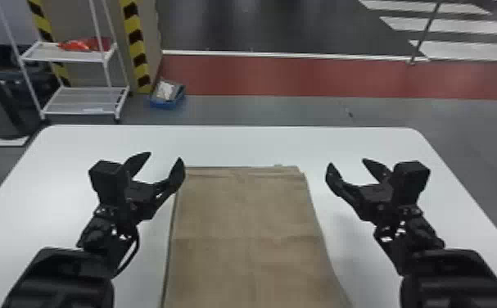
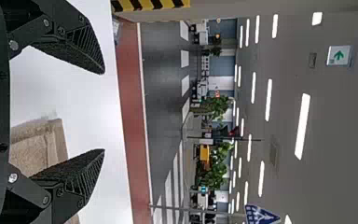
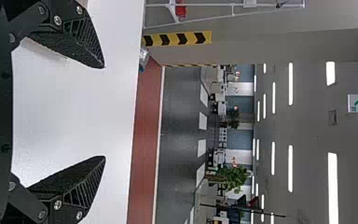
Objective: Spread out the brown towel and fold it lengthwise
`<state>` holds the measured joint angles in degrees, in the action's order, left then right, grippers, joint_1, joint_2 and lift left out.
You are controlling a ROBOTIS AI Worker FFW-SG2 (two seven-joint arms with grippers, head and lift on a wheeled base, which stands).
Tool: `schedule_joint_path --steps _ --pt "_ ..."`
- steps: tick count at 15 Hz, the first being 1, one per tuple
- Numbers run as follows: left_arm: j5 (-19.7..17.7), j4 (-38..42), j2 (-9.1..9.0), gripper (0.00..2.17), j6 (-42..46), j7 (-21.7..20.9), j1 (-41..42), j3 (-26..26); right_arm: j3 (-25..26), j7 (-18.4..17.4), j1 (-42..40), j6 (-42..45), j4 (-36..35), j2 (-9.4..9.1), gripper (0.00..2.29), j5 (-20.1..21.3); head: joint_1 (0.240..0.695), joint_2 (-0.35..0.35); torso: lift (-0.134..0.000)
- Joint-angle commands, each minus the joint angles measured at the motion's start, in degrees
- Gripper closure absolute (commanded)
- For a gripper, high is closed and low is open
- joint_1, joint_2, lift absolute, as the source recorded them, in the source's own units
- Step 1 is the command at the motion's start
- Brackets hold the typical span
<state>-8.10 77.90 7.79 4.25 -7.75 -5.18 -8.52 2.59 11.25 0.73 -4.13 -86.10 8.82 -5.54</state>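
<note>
The brown towel (image 1: 245, 221) lies flat in the middle of the table, its far edge slightly creased and its near part running out at the bottom of the head view. My left gripper (image 1: 164, 157) is open above the towel's far left corner. To the right of the towel, apart from it, my right gripper (image 1: 346, 164) stands open. In the left wrist view, part of the towel (image 2: 39, 144) shows beyond the fingers of the left gripper (image 2: 104, 111). Bare table lies behind the right gripper (image 3: 105, 112) in its wrist view.
The white table (image 1: 235, 143) has its far edge beyond both grippers. On the floor behind it stand a white rack (image 1: 81, 98) at the left and a blue bin (image 1: 168, 96). A striped post (image 1: 136, 49) rises beside the rack.
</note>
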Motion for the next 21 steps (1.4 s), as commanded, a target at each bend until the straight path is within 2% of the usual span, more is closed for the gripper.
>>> schedule_joint_path --steps 1,5,11,21 --pt "-0.3 -3.5 -0.50 0.33 0.0 -0.6 -2.1 -1.5 -0.2 0.0 -1.3 0.7 -0.8 0.14 0.21 0.9 0.695 -0.083 -0.125" --pt "0.1 -7.2 -1.91 0.33 -1.6 0.4 -5.1 -2.7 1.3 0.1 -2.9 1.7 -1.5 0.23 0.21 0.7 0.695 -0.111 -0.125" --pt "0.3 -7.4 -1.82 0.33 -7.7 -1.1 -6.2 -2.7 1.5 0.1 -3.0 3.1 -1.8 0.50 0.21 0.3 0.695 -0.128 -0.125" --pt "2.1 -8.2 -1.91 0.45 -10.5 -2.5 -7.2 -2.8 0.8 0.0 -3.0 4.9 -1.8 0.50 0.21 0.3 0.695 -0.125 -0.125"
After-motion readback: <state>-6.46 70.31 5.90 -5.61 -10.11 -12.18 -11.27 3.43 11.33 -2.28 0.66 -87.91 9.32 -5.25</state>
